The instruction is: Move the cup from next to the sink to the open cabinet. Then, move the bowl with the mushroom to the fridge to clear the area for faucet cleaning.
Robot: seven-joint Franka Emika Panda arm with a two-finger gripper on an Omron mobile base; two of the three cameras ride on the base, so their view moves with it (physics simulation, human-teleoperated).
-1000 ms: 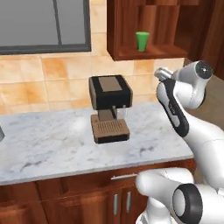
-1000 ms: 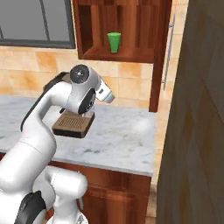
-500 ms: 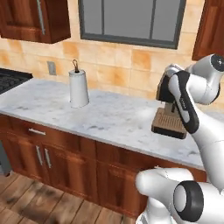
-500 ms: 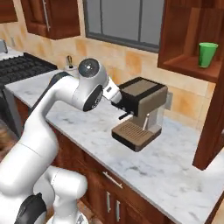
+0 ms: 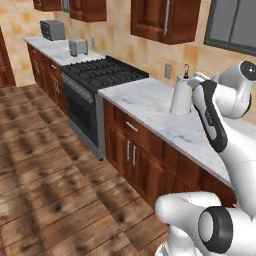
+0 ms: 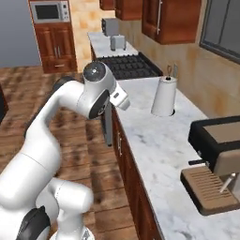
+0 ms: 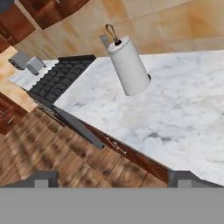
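Note:
The cup, the sink, the bowl with the mushroom, the fridge and the faucet are all out of view. In the hand view my gripper (image 7: 112,180) is open: its two dark fingertips (image 7: 41,179) stand wide apart with nothing between them. It hangs above the edge of a white marble counter (image 7: 183,118) and looks towards a white paper towel roll (image 7: 130,65). My arm is folded up high over this counter (image 5: 150,105) in both base views.
A black stove (image 5: 102,72) (image 6: 129,65) adjoins the counter, with the paper towel roll (image 5: 180,95) (image 6: 164,96) on the near side of it. A coffee machine (image 6: 220,159) stands at the near right. A toaster (image 5: 77,47) sits beyond the stove. Wooden floor (image 5: 45,165) lies open to the left.
The whole picture has swung along the counter, so the camera has moved. The coffee machine has left the left base view and the stove has come in. The gripper has stayed open.

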